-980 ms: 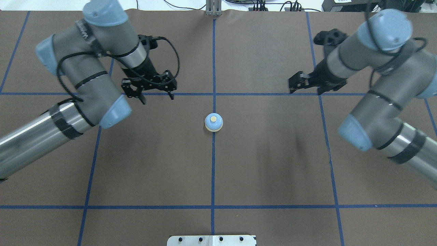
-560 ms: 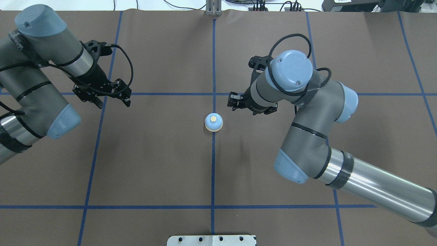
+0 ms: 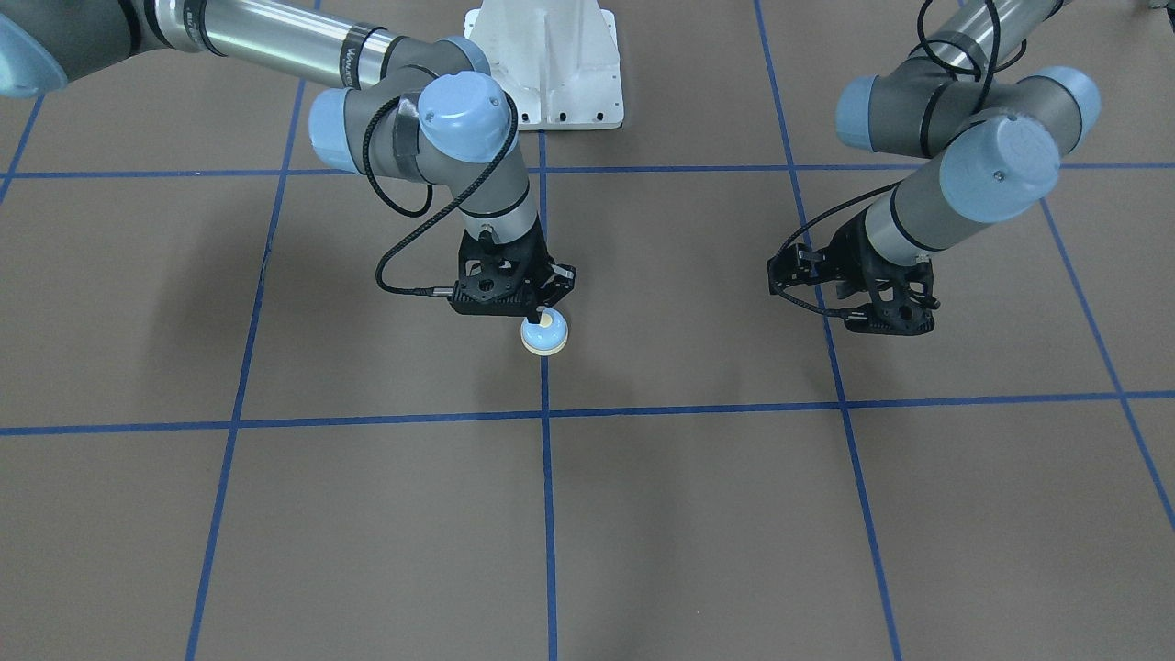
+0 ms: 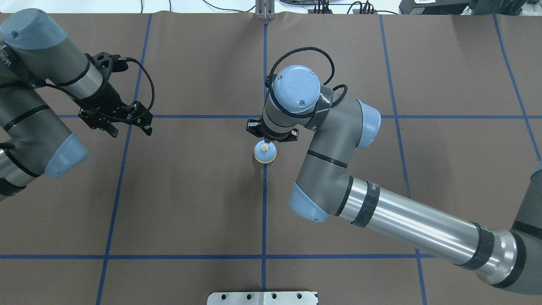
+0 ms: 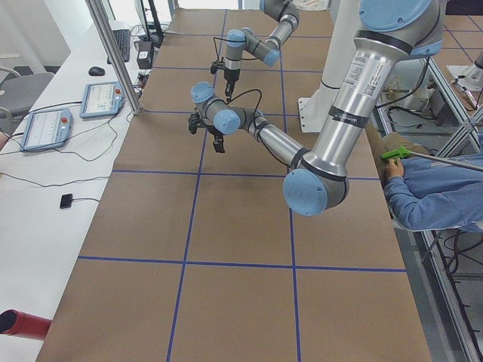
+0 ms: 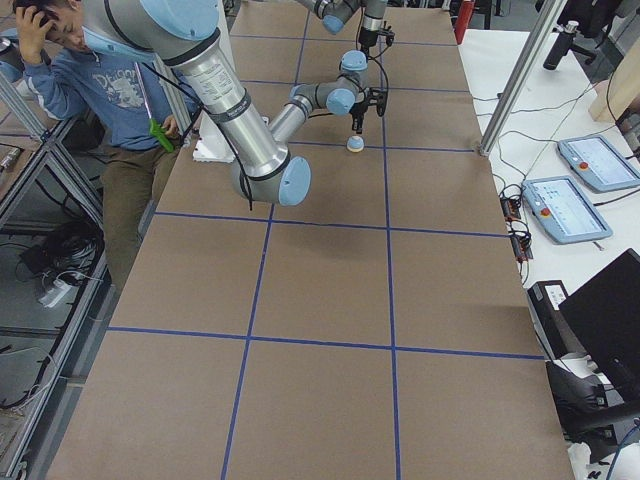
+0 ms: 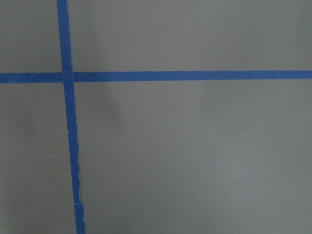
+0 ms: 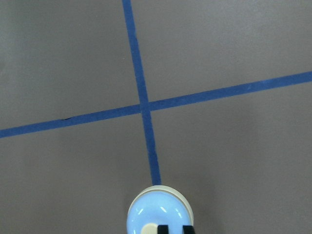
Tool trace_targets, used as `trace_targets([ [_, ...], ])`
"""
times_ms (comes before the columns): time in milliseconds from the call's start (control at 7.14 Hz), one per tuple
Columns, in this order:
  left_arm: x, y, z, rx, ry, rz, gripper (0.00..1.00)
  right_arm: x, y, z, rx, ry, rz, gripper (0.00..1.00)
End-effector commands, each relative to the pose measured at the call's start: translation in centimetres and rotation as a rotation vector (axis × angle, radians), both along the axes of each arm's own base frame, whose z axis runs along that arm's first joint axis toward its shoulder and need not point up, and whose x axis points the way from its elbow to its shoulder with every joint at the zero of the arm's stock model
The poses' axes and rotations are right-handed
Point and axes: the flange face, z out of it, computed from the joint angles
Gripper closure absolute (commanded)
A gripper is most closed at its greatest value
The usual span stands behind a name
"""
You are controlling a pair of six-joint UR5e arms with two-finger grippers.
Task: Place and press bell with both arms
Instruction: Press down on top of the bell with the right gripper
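The light-blue bell with a cream button stands on the centre blue tape line; it also shows in the front view and the right wrist view. My right gripper hangs straight over it, shut, its tips at the button. I cannot tell whether they press it. In the front view the right gripper touches the bell's top on the robot's side. My left gripper is open and empty, far to the bell's left over a tape crossing; it also shows in the front view.
The brown table cover carries a blue tape grid. The white pedestal base stands at the robot's side. A metal plate lies at the near edge. A seated person and control tablets are beside the table.
My right arm swung in from the far right to over the bell. My left arm drew back from near the centre to the left. The bell did not move.
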Motion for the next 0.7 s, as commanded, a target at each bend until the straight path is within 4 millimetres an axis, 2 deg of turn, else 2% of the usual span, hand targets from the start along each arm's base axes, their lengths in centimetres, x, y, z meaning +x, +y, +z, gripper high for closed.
trace_targets([
  [0,0.03,0.2,-0.12,-0.002,0.0,-0.003,0.01,-1.94,-0.53,-0.48,-0.004,0.023,-0.02,1.0],
  [280,0.05,0.18,-0.05,-0.003,-0.001,-0.003,0.01,-2.51,0.08,0.36,-0.007,0.034,-0.033,1.0],
  [560,0.11,0.26,0.05,-0.006,-0.003,-0.003,0.01,-2.53,0.11,0.27,-0.008,0.033,-0.036,1.0],
])
